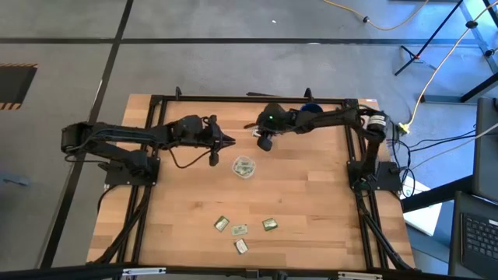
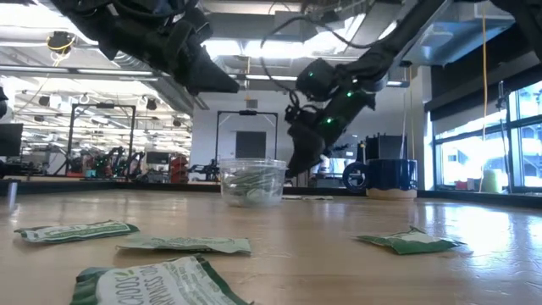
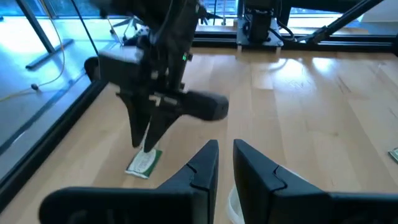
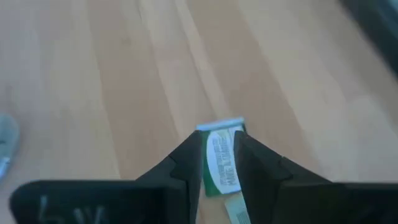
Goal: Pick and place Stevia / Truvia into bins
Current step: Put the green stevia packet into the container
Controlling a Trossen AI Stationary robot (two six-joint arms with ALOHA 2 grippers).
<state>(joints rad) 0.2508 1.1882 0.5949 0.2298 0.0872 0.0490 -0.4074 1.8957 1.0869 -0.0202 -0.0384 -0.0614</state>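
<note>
Stevia sachet (image 4: 222,160) lies below the parted, empty fingers of the right end effector (image 4: 219,163), on the desk (image 1: 311,202) at its far side, near the clear cup (image 1: 243,166). A second packet seems to lie under it; it might drag along or fall outside. The left end effector (image 3: 225,163), fingers slightly apart, holding nothing, hovers beside the cup, so a collision is possible.
</note>
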